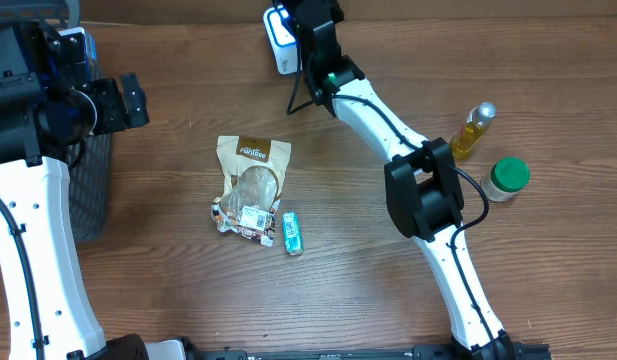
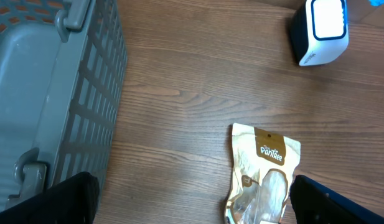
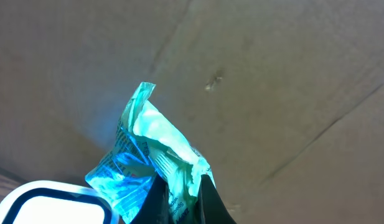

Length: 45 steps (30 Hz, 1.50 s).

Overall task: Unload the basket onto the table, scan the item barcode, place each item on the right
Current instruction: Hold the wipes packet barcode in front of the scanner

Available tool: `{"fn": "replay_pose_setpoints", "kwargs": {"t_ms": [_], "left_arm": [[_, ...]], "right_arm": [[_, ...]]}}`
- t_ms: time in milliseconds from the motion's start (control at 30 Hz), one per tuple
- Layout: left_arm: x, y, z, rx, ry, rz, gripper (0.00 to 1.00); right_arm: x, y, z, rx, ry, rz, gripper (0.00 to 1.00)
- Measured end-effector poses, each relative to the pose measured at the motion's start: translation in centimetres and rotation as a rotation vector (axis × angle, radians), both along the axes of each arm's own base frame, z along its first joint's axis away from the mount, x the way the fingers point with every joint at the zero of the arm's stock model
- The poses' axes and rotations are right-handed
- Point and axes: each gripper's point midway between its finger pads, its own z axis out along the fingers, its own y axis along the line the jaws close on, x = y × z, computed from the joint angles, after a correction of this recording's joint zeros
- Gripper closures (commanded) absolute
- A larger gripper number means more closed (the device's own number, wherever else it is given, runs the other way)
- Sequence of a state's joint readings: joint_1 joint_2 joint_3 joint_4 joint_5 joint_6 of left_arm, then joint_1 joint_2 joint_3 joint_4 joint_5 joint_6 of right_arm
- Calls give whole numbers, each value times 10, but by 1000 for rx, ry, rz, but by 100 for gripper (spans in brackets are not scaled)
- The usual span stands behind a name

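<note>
Right hand (image 3: pixel 179 204) clamped on a teal packet (image 3: pixel 148 158), held just above the scanner (image 1: pixel 281 42). Left hand (image 2: pixel 192 208) jaws wide apart, holding nothing, well left of the scanner by the grey basket (image 2: pixel 48 93). Brown pouch (image 1: pixel 251 185) and a second teal packet (image 1: pixel 291 232) lie on the table (image 1: pixel 188 300), nearer than the scanner.

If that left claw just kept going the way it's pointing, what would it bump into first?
The left gripper would likely hit bare table, beside the brown snack pouch; depth is unclear.
</note>
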<state>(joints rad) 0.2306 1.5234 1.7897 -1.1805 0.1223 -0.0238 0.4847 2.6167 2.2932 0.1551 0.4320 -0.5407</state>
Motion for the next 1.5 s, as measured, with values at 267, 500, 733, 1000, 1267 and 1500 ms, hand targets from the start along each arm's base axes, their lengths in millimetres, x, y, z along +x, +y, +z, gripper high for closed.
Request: {"fn": "replay_pose_setpoints", "kwargs": {"t_ms": [267,500,733,1000,1267,1500], "left_arm": [[0,0,0,0,0,0,0],[0,0,0,0,0,0,1],[0,0,0,0,0,0,0],[0,0,0,0,0,0,0],[0,0,0,0,0,0,0],[0,0,0,0,0,0,1]], "right_arm": [[-10,11,-39,-43,108,35,96],[-19,18,-49,-75,174,49,96],[-37,32,-75,-138,283,79,96],[-47,39,-87,-169,330,94,96],[-46,29,-84,-156,329,34,96],[-62,16,-39,-113,363,2,96]]}}
